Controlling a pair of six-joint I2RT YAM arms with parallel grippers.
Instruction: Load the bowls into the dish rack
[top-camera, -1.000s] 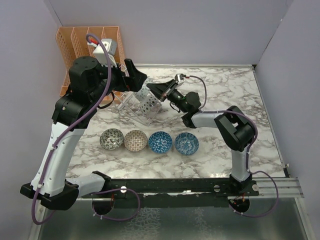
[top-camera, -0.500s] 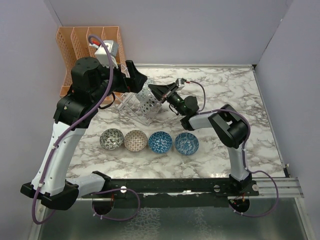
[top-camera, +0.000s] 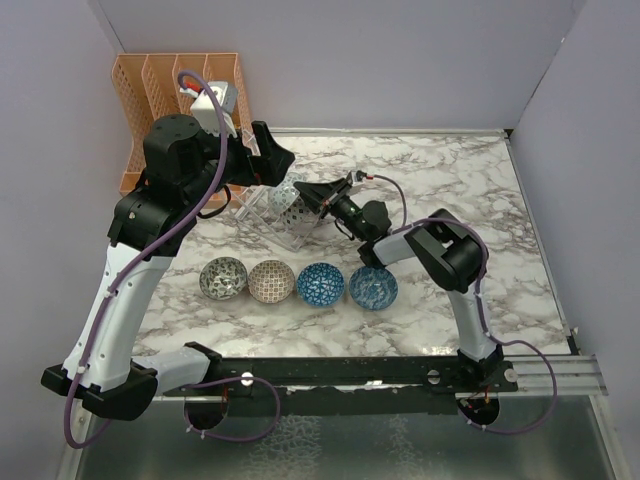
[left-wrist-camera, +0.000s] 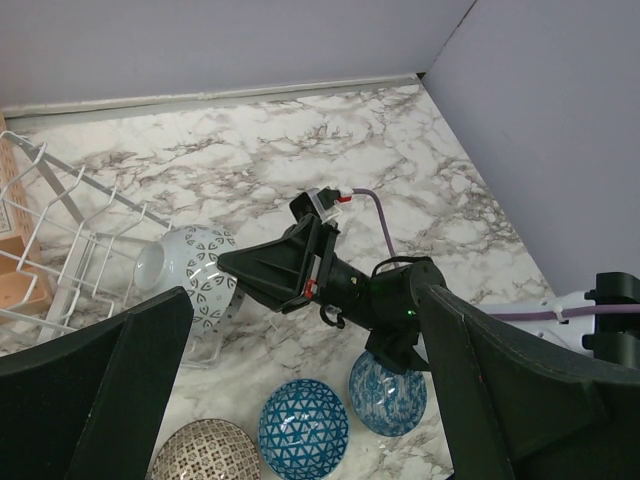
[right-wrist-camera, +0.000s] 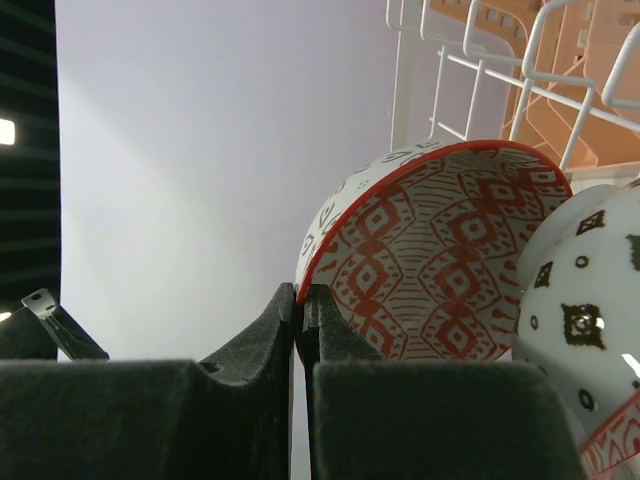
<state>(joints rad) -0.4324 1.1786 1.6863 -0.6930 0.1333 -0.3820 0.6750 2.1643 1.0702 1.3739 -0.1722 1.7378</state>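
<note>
As seen from the top view, four mosaic-patterned round bowls (top-camera: 321, 284) sit in a row on the marble table (top-camera: 470, 180), near the thin-barred white dish rack (top-camera: 262, 212); the left gripper (top-camera: 274, 162) and right gripper (top-camera: 302, 191) flank the rack. Left wrist view: the left jaws stand wide apart. Right wrist view: the right jaws are pressed together on the rim of a red-patterned bowl (right-wrist-camera: 440, 255) standing in the rack.

With right tool (right-wrist-camera: 298, 296) pinched closed, left tool (top-camera: 272, 158) gapes wide.

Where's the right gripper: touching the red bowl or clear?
Touching the red bowl. Right wrist view: shut right gripper overlaps the red bowl, no gap, rim pinched in the jaws.
</note>
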